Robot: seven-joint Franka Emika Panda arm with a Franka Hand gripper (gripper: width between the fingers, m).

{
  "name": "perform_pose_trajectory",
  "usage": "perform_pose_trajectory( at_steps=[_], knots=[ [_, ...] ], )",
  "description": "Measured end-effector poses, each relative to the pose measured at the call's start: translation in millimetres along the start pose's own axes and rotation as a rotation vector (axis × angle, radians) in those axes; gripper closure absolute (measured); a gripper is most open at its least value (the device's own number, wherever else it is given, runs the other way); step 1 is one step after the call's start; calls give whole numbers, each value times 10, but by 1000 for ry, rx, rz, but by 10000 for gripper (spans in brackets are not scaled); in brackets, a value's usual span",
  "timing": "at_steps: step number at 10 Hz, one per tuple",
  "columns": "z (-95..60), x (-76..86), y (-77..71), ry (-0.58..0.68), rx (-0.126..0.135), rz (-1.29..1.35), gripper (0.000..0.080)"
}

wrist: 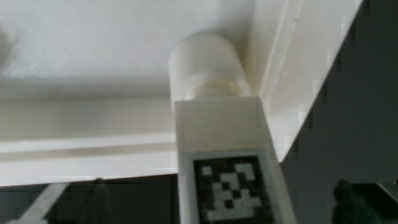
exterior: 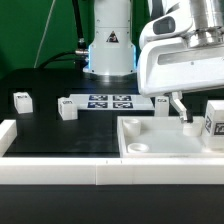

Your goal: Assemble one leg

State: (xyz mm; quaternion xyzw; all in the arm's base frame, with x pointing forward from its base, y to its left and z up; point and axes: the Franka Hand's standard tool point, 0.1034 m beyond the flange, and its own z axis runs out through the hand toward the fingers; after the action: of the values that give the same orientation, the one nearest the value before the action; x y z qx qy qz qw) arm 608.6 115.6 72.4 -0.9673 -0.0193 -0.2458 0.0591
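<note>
White and tagged, the leg (wrist: 222, 140) fills the middle of the wrist view, its rounded end at an inner corner of the tray-like part (wrist: 107, 115); in the exterior view the gripper (exterior: 184, 115) hangs low over that part, at the exterior view's right. The pincer stands open, not grasping the leg; a second leg (exterior: 67, 108) and a third leg (exterior: 22, 99) stand on the black table (exterior: 50, 130), beside the marker board (exterior: 110, 101).

Bare table (exterior: 70, 135) beside walled tray (exterior: 125, 123)
</note>
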Motion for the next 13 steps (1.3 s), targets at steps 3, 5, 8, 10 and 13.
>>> perform_pose_trajectory(
  at_steps=[3, 5, 8, 10, 13],
  knots=[
    [0, 0, 0, 0, 0, 0, 151],
    [4, -8, -3, -7, 1, 0, 150],
    [-110, 131, 52, -27, 3, 24, 150],
    [-52, 92, -9, -234, 31, 58, 150],
    [-36, 97, 16, -497, 64, 70, 150]
  ],
)
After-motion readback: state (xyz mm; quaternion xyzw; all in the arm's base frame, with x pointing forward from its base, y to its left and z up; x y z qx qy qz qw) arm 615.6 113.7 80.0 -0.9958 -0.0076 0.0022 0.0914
